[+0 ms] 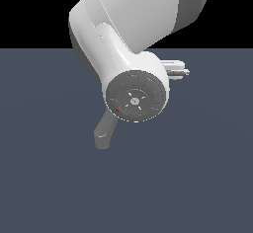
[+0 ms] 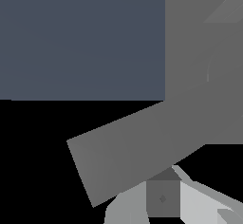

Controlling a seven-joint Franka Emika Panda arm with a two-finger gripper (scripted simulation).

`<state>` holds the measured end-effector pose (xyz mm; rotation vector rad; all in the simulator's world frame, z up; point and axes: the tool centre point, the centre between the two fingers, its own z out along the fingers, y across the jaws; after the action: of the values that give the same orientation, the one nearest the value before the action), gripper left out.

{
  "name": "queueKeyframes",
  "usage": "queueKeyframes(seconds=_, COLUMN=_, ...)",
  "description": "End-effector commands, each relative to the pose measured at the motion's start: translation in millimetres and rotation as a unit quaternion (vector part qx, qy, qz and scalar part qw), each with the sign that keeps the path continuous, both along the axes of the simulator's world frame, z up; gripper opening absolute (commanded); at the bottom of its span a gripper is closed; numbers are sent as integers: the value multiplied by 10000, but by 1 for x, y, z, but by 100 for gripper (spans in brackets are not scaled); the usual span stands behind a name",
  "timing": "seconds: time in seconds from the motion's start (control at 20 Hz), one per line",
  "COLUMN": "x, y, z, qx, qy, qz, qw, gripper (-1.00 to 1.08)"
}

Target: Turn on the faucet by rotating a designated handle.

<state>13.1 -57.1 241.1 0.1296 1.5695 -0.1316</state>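
In the exterior view our arm's last joint (image 1: 134, 96) fills the middle of the picture and hides most of the faucet; only the thick curved spout (image 1: 104, 134) shows below it, reaching down toward the exterior view's left over the dark floor (image 1: 197, 187). The wrist view gives us more: the flat back plate (image 2: 204, 52) stands as a broad grey slab, and the handle (image 2: 128, 159) runs out from it as a straight flat bar, its long axis slanting away from the plate to a squared free end. Our gripper (image 2: 163, 199) sits right at the bar's long edge, one pale finger (image 2: 199, 201) just beside it, seemingly touching. Whether the jaws are apart or together we cannot tell, since the fingertips are cut off and partly hidden. We judge the coming push must go across the bar's length, near the free end, to swing it about its hub.
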Motion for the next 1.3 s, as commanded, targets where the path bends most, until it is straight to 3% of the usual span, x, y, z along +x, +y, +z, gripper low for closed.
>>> queueKeyframes(seconds=0.0, x=3, y=-12, z=0, qx=-103, qy=18, qz=59, qw=9999, gripper=-100)
queueKeyframes(seconds=1.25, x=0, y=-35, z=-64, qx=-100, qy=3, qz=53, qw=9999, gripper=-100)
